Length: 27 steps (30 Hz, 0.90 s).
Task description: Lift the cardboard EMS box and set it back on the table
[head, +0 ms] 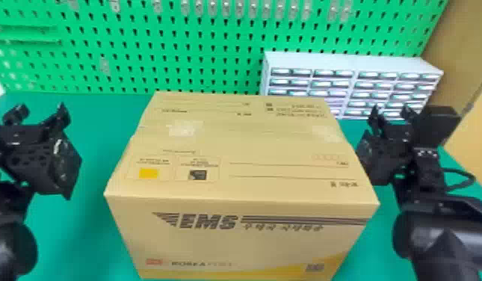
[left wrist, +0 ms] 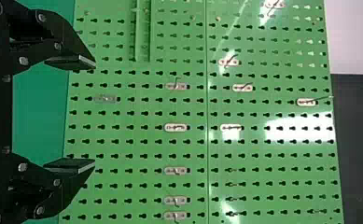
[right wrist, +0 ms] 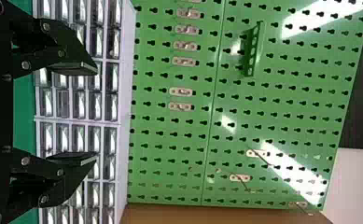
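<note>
We have the EMS box (head: 236, 149) on the green table (head: 98, 123), with room between its left edge and our left gripper (head: 42, 112), fingers spread apart. Our right gripper (head: 390, 112), fingers also apart, sits closer beside the right edge, in tighter room.

Green pegboard (head: 146, 48) — and white drawer cabinet (head: 307, 61) before it.

The cardboard EMS box (head: 228, 194) is tan, printed with dark lettering and stripes, a yellow square (head: 149, 173) and a yellow sweep. The desk (head: 98, 119) is teal green. Dark keyhole slots pattern the bright green pegboard (head: 146, 56). The drawer cabinet (head: 348, 62) is whitish, gridded dark and silvery. The left gripper (head: 42, 109) and right gripper (head: 390, 111) are black.
</note>
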Each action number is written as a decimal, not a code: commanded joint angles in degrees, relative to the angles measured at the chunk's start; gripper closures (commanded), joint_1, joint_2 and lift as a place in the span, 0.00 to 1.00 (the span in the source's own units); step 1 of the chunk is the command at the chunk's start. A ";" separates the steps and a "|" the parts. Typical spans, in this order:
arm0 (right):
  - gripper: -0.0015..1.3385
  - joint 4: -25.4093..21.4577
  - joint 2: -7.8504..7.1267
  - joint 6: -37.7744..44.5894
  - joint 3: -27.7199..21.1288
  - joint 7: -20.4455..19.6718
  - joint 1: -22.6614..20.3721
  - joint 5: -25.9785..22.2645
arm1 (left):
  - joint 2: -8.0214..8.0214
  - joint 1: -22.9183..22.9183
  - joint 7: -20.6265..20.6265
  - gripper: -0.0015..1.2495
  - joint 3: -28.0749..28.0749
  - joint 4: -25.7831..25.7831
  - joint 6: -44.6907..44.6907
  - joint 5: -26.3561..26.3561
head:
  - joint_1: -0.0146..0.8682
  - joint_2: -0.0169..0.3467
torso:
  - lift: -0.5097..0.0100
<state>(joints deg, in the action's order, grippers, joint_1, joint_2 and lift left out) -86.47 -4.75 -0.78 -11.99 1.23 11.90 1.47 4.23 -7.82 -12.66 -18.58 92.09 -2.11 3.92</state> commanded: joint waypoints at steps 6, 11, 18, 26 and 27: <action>0.45 2.36 -0.61 -3.79 -0.75 0.00 -1.88 -1.03 | -0.02 0.26 0.00 0.40 2.59 -2.26 0.53 0.21 | 0.78 0.00 | 0.80; 0.45 5.96 -1.05 -8.36 -1.02 0.00 -3.02 -2.96 | 0.07 0.53 0.00 0.40 3.91 -3.32 1.23 0.30 | 0.78 0.00 | 0.80; 0.45 8.51 -0.35 -11.44 -2.16 0.00 -3.55 -3.14 | 0.07 0.53 0.00 0.40 3.91 -3.49 1.23 0.21 | 0.78 0.00 | 0.80; 0.45 11.06 -0.09 -12.76 -0.93 0.00 -1.88 -3.14 | -0.02 0.35 0.00 0.40 3.91 -3.49 1.23 0.30 | 0.78 0.00 | 0.80; 0.45 11.76 -0.09 -13.46 -0.40 0.00 -1.44 -3.23 | -0.02 0.35 0.00 0.40 3.99 -3.49 1.23 0.30 | 0.78 0.00 | 0.80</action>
<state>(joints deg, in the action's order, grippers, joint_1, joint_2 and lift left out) -76.40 -4.93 -13.07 -13.52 1.23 9.37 -1.61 4.29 -7.33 -12.66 -14.74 88.59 -0.88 4.21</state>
